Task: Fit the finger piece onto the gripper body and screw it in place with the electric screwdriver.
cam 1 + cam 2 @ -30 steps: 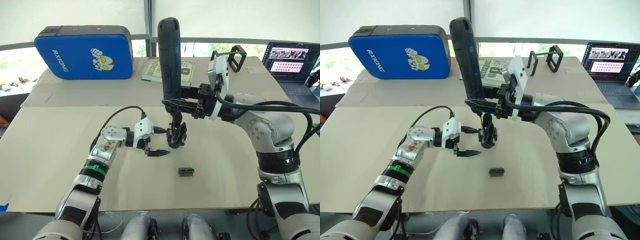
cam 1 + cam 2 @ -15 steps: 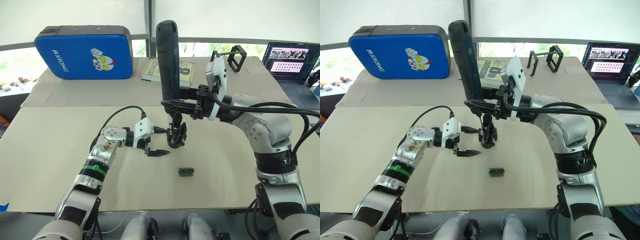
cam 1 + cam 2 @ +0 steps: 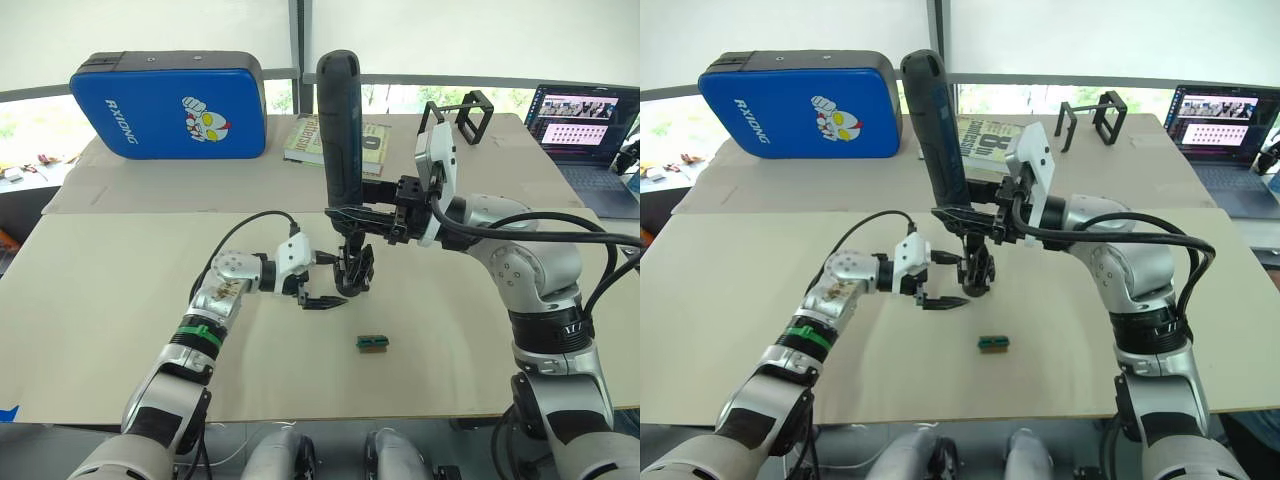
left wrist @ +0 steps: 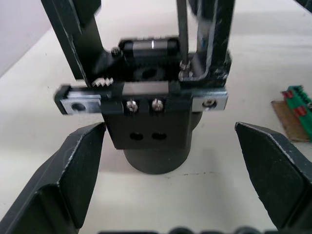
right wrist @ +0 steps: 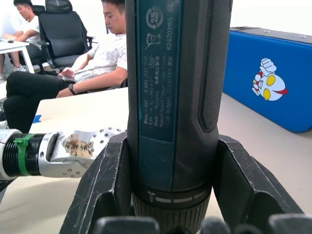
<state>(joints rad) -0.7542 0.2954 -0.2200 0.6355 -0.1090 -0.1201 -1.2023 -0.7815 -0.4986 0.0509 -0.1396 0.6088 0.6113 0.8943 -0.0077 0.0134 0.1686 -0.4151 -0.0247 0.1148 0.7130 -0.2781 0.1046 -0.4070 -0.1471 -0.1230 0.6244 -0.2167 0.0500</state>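
Screwdriver bit (image 3: 352, 232) tip hidden, probably behind gripper body (image 3: 355, 272).

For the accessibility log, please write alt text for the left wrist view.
The gripper body stands on its round base on the table, centred between the left gripper's open fingers without touching them. A small green block lies beside it.

Beige table (image 3: 100, 300), bright windows (image 3: 450, 40)

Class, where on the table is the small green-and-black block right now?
In the left eye view the green-and-black block lies flat on the table, nearer the robot than the gripper body and slightly to its right, touching nothing.
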